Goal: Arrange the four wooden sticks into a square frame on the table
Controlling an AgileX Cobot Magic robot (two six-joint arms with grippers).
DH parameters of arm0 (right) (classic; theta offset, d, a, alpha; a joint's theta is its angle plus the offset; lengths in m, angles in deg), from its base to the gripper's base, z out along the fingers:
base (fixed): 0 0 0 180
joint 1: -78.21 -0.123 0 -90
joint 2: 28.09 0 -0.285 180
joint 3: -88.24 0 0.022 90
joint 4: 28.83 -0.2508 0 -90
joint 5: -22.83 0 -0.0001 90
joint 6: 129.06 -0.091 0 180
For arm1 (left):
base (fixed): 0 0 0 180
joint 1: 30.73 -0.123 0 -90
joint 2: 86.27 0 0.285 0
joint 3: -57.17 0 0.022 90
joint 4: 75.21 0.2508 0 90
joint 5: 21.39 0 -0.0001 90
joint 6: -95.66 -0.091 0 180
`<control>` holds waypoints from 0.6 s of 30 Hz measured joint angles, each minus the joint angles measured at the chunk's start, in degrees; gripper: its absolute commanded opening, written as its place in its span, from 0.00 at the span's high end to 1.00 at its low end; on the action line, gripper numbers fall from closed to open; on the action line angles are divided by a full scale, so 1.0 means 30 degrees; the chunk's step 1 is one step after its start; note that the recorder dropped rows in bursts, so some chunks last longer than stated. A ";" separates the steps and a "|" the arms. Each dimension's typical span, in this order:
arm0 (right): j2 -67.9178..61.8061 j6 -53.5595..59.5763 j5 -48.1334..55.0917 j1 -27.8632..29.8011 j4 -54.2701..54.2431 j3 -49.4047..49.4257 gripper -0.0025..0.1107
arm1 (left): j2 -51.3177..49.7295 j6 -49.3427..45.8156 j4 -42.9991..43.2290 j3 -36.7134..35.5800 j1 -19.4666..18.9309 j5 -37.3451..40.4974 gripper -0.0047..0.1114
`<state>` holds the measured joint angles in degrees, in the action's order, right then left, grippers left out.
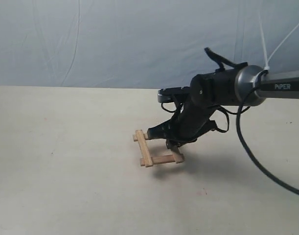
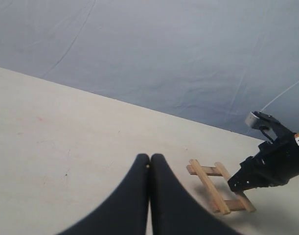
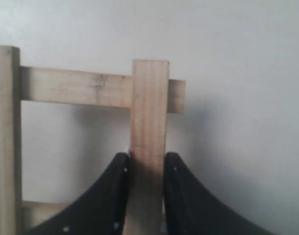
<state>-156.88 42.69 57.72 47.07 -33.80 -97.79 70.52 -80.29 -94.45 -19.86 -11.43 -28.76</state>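
Pinching the last stick [image 3: 149, 98], the right claw [image 3: 147, 159] rests it across the other sticks [image 3: 71, 87] to close the square [image 1: 145, 148]; the left claw [image 2: 149, 159] hangs clenched, empty.

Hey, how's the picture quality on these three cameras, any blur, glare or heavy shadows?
Exterior view: soft, even light, no glare, only a faint shadow on the table beside the square frame. Left wrist view: the left gripper is a featureless black shape. Right wrist view: very close and slightly soft, the right gripper dark around its stick.
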 measured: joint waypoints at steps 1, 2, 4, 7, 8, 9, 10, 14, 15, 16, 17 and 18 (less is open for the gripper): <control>-0.0192 -0.0882 0.0125 -0.0301 0.0397 -0.0183 0.99 | 0.0000 0.0000 0.0000 0.0000 0.0000 0.0000 0.96; -0.0321 -0.1594 0.0154 -0.0574 0.0658 -0.0287 0.99 | 0.0000 0.0000 0.0000 0.0000 0.0000 0.0000 0.96; -0.0629 -0.2610 0.0209 -0.0988 0.0840 -0.0468 0.99 | 0.0000 0.0000 0.0000 0.0000 0.0000 0.0000 0.96; -0.0941 -0.4075 0.0245 -0.1328 0.1067 -0.0611 0.99 | 0.0000 0.0000 0.0000 0.0000 0.0000 0.0000 0.96; -0.1095 -0.4531 0.0245 -0.1378 0.1223 -0.0611 0.99 | 0.0000 0.0000 0.0000 0.0000 0.0000 0.0000 0.96; -0.1367 -0.5162 0.0294 -0.1494 0.1368 -0.0611 0.99 | 0.0000 0.0000 0.0000 0.0000 0.0000 0.0000 0.96; -0.1447 -0.5467 0.0294 -0.1534 0.1540 -0.0611 0.99 | 0.0000 0.0000 0.0000 0.0000 0.0000 0.0000 0.96; -0.1594 -0.6769 0.0294 -0.1626 0.2206 -0.0776 0.80 | 0.0000 0.0000 0.0000 0.0000 0.0000 0.0000 0.96; -0.1594 -0.6825 0.0259 -0.1656 0.2245 -0.0776 0.70 | 0.0000 0.0000 0.0000 0.0000 0.0000 0.0000 0.96; -0.1594 -0.6825 0.0259 -0.1656 0.2245 -0.0776 0.50 | 0.0000 0.0000 0.0000 0.0000 0.0000 0.0000 0.96; -0.1666 -0.6960 0.0259 -0.1656 0.2245 -0.0776 0.42 | 0.0000 0.0000 0.0000 0.0000 0.0000 0.0000 0.96; -0.1699 -0.7117 0.0277 -0.1656 0.2245 -0.0776 0.40 | 0.0000 0.0000 0.0000 0.0000 0.0000 0.0000 0.96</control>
<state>-161.98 21.34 58.55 42.10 -27.07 -100.11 70.52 -80.29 -94.45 -19.86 -11.43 -28.76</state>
